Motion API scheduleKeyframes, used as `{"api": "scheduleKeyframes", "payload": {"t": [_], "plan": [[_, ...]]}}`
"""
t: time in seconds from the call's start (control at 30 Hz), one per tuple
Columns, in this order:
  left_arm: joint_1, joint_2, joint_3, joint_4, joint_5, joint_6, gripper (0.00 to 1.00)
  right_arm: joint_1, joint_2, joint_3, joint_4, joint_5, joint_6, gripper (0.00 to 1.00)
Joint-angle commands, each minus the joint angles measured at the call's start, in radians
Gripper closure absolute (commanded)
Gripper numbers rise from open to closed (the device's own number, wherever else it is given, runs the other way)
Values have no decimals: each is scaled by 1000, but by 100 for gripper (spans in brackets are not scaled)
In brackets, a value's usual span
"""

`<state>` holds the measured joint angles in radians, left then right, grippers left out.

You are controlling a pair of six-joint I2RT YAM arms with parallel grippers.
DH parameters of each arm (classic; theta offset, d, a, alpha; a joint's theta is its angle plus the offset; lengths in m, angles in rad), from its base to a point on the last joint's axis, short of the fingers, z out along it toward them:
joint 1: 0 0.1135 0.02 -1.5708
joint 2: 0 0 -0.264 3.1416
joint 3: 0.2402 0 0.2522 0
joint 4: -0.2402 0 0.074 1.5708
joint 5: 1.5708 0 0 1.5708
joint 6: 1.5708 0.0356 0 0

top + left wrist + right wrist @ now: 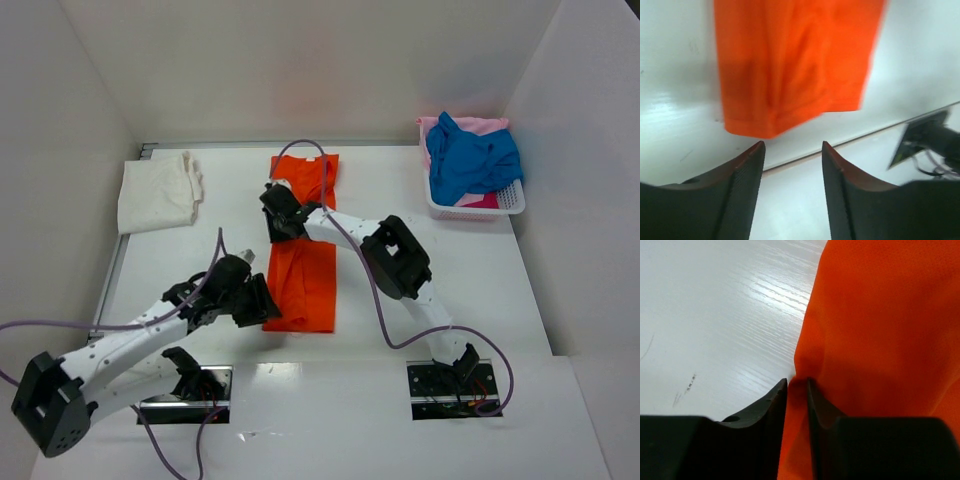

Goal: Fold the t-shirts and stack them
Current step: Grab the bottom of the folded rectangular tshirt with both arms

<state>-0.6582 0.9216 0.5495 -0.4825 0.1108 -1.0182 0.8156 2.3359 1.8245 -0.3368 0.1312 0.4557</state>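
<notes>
Stretching, right end effector (797,382) seemingly pinches tee (880,315).

The orange tee (305,275), cream-white tee (157,193), blue tee (470,160) and pink tee (488,125) are all plain.

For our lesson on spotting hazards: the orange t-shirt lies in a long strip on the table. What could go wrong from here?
1. The right pincer has the side edge of the orange t-shirt between its fingers; pulling away could drag the fold askew.
2. The left pincer is open and empty just short of the near hem; closing there might miss the cloth.
</notes>
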Motion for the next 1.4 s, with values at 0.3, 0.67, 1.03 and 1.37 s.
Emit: {"api": "scheduleKeyframes", "payload": {"t": [0.3,0.67,1.03,1.37], "plan": [[-4,-3,158,20,-170,81,22,-62,-485,-309,37,19,41,7],[116,424,360,258,-198,134,17,-62,-762,-674,34,-31,129,9],[316,641,487,438,-122,244,22,62,-914,-921,32,-64,279,57],[345,792,573,517,11,336,24,148,-945,-983,42,-111,347,46]]}}
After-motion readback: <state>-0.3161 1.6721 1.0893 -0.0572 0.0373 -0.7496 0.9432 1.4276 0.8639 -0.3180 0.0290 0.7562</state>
